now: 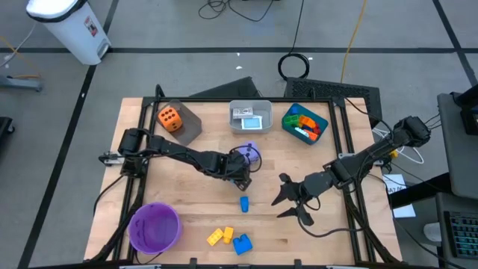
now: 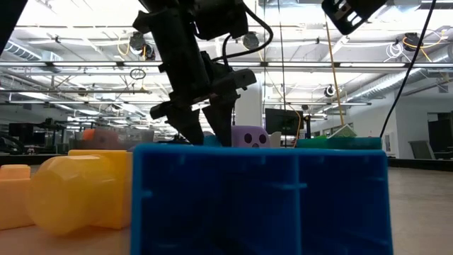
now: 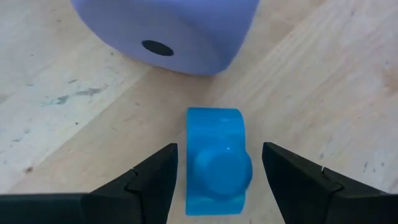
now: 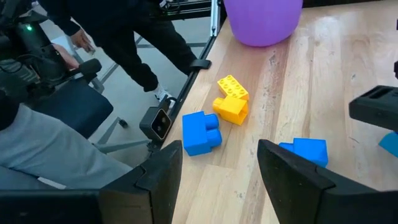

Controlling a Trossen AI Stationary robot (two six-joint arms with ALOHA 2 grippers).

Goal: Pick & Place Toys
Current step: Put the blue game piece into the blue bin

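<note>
table (image 1: 328, 232): light wood | purple dotted die (image 3: 168, 28): just beyond left gripper | left gripper (image 3: 217, 171): fingers spread, straddling small blue brick (image 3: 216, 162), not touching it | right gripper (image 1: 293, 200): fingers spread, holding nothing, well apart to the right of that brick

No readable text, labels or brand marks in any view. The white bin (image 1: 71, 26) at 11 o'clock off the table carries a small red sticker, illegible. Among the markings: dot pips on the orange die (image 1: 169, 118) and purple die (image 3: 168, 31).
</note>
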